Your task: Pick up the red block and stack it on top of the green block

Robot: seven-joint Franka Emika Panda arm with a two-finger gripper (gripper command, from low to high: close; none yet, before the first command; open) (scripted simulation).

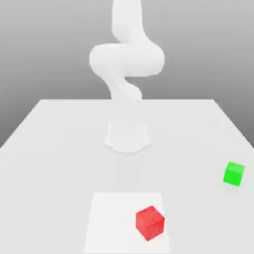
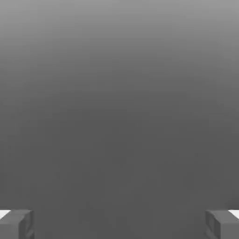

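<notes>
Reading your exterior view as a clock face, you have the white sheet (image 1: 111, 218) at six o'clock, flat on the bench (image 1: 54, 163). The arm (image 1: 127, 59) rises at twelve, its base near the centre. In the hand view your gripper (image 2: 119, 225) stands wide apart with nothing between its fingers; grasp not begun. Next across, at about half past five, is the red block (image 1: 150, 223), resting on the sheet toward the exterior view's right edge of it, its faces askew to that edge. Handling estimate: light, rigid, unlikely to crush; smooth faces might slip if you catch it by corners. Turn the gripper to match the block's yaw, come down from above, and close on two opposite upright faces at mid-height, leaving the underside free for stacking. Last, near four o'clock, is the green block (image 1: 233, 174), on the bare bench, well apart from the red one. It is probably just as light, so lower gently and square over its top; a sideways nudge could shift it.
</notes>
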